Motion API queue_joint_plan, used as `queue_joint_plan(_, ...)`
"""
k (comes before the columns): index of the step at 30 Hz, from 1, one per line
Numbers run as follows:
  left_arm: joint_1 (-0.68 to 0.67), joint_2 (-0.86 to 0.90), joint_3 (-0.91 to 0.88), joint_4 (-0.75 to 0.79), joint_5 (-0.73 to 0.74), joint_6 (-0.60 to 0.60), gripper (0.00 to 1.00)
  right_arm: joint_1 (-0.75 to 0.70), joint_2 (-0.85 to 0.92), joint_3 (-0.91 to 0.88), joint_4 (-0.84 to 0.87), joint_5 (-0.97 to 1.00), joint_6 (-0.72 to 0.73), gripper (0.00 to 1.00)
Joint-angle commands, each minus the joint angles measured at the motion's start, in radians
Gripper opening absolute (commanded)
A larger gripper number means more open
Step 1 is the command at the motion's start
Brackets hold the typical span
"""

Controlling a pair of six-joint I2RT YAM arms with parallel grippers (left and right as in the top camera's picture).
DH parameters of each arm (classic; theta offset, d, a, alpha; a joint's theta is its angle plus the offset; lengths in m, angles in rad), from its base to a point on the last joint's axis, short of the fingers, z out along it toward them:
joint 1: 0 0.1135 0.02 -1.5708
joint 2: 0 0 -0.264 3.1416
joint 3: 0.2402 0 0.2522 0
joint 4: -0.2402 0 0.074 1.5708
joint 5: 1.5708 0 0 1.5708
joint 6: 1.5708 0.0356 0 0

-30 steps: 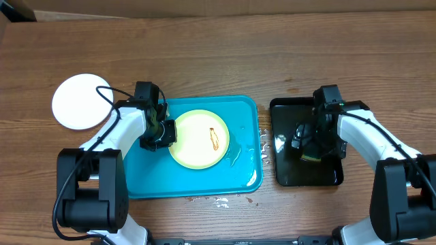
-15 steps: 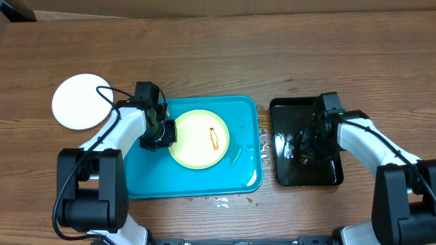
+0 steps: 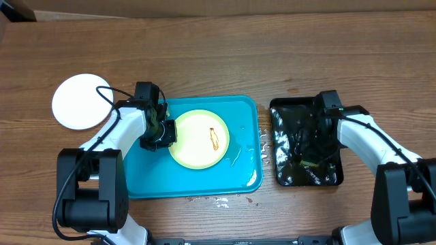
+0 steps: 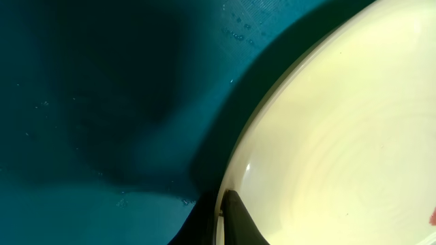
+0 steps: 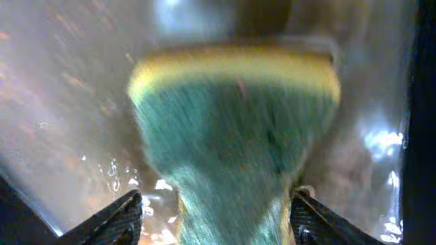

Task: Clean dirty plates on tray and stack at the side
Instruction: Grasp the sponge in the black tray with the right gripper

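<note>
Brown wood-grain desk [image 3: 204, 54], seen from overhead. Turquoise tray [image 3: 204, 180] sits mid-desk and is wet, with water drops [image 3: 263, 155] on the desk just off its right edge and along its near edge.

Yellow-green plate [image 3: 194, 146] lies flat inside the tray, roughly central and a bit toward the tray's far side. It has a brown smear [image 3: 214, 138] on its face. White plate [image 3: 82, 101] lies flat on the desk, off the tray's far-left corner, apart from the tray, and looks clean. No third plate in view.

Left pincer [image 3: 162, 133] is inside the tray at the yellow-green plate's left rim, pressed together and pinching that rim. The left wrist view shows dark fingertips [image 4: 231, 216] at the plate edge, with teal tray floor next to it.

Black tray [image 3: 283, 112] stands just beside the turquoise tray's right end, not touching it, with glossy water inside. Right pincer [image 3: 308, 153] is down in the black tray.

The right wrist view is blurred. It shows a green sponge [image 5: 231, 136] with a yellow layer between two dark fingers [image 5: 119, 216] set wide apart. The sponge narrows toward them. Can't tell whether the fingers clamp the sponge or just flank it.
</note>
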Motion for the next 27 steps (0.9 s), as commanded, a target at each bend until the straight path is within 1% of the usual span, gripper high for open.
queue_joint_plan(1, -0.008, 0.030, -0.039, 0.010, -0.068, -0.007, 0.05, 0.005, 0.009, 0.023, 0.043, 0.059, -0.016, 0.71)
queue_joint_plan(3, -0.008, 0.030, -0.039, 0.010, -0.068, -0.007, 0.05, 0.005, 0.009, 0.016, 0.074, 0.061, -0.015, 0.69)
queue_joint_plan(5, -0.008, 0.030, -0.039, 0.010, -0.068, -0.007, 0.04, 0.005, 0.009, 0.002, 0.089, 0.061, -0.012, 0.63)
queue_joint_plan(6, -0.008, 0.030, -0.039, 0.010, -0.068, -0.007, 0.04, 0.005, 0.009, -0.003, 0.091, 0.061, -0.012, 0.54)
queue_joint_plan(7, -0.008, 0.030, -0.039, 0.010, -0.068, -0.007, 0.04, 0.005, 0.009, -0.011, 0.095, 0.061, -0.012, 0.31)
queue_joint_plan(8, -0.008, 0.030, -0.039, 0.010, -0.068, -0.007, 0.04, 0.005, 0.009, -0.018, 0.098, 0.061, -0.012, 0.11)
queue_joint_plan(9, -0.008, 0.030, -0.039, 0.010, -0.068, -0.007, 0.04, 0.005, 0.009, -0.021, 0.100, 0.061, -0.013, 0.04)
queue_joint_plan(10, -0.008, 0.030, -0.039, 0.010, -0.068, -0.007, 0.04, 0.005, 0.009, -0.021, 0.102, 0.061, -0.013, 0.04)
queue_joint_plan(11, -0.008, 0.030, -0.039, 0.010, -0.068, -0.007, 0.04, 0.005, 0.009, -0.021, 0.106, 0.061, -0.018, 0.08)
queue_joint_plan(13, -0.008, 0.030, -0.039, 0.011, -0.068, -0.007, 0.04, 0.005, 0.009, -0.021, 0.122, 0.062, -0.020, 0.71)
queue_joint_plan(14, -0.008, 0.030, -0.039, 0.011, -0.068, -0.007, 0.04, 0.003, 0.009, -0.021, 0.140, 0.062, -0.020, 0.81)
queue_joint_plan(15, -0.008, 0.030, -0.039, 0.011, -0.068, -0.007, 0.04, 0.003, 0.009, -0.021, 0.154, 0.063, -0.020, 0.83)
queue_joint_plan(17, -0.008, 0.030, -0.039, 0.011, -0.068, -0.007, 0.04, 0.003, 0.009, -0.021, 0.198, 0.074, -0.020, 0.83)
queue_joint_plan(20, -0.008, 0.030, -0.039, 0.011, -0.068, -0.007, 0.04, 0.003, 0.009, -0.021, 0.241, 0.081, -0.020, 0.81)
queue_joint_plan(21, -0.008, 0.030, -0.039, 0.010, -0.068, -0.007, 0.05, 0.003, 0.009, -0.023, 0.251, 0.081, -0.019, 0.79)
queue_joint_plan(23, -0.008, 0.030, -0.039, 0.010, -0.068, -0.007, 0.04, 0.003, 0.009, -0.024, 0.257, 0.081, -0.019, 0.68)
queue_joint_plan(25, -0.008, 0.030, -0.039, 0.010, -0.068, -0.007, 0.04, 0.003, 0.011, -0.024, 0.252, 0.080, -0.019, 0.31)
queue_joint_plan(26, -0.008, 0.030, -0.039, 0.010, -0.068, -0.007, 0.04, 0.003, 0.012, -0.024, 0.251, 0.080, -0.019, 0.16)
queue_joint_plan(27, -0.008, 0.030, -0.039, 0.011, -0.068, -0.007, 0.04, 0.003, 0.013, -0.025, 0.251, 0.080, -0.019, 0.04)
